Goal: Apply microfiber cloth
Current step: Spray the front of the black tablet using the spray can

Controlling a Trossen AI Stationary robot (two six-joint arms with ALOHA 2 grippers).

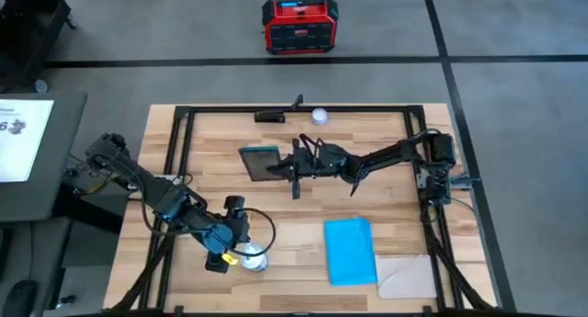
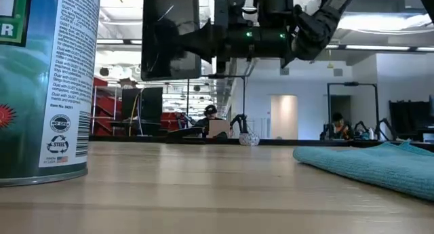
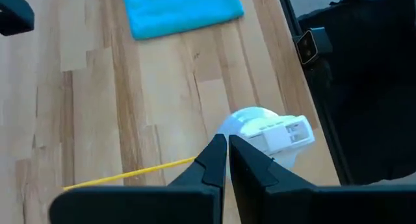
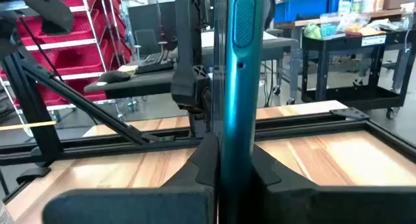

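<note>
While my right pincer (image 1: 292,163) grips the tablet (image 1: 260,162) aloft, presumably for wiping, the microfiber cloth (image 1: 350,251) lies untouched on the desk (image 1: 285,216); left pincer (image 3: 225,160) closed, empty.

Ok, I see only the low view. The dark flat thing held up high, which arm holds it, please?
Observer: The right gripper; its jaws are shut on the rigid dark tablet with teal back.
Operator: And the sky-blue soft microfiber cloth, is any gripper on it?
Observer: No. It lies flat on the wooden table, a pale beige sheet beside it.
Operator: And the left arm?
Observer: The left gripper, jaws shut, empty, is by the white-capped spray can.
</note>
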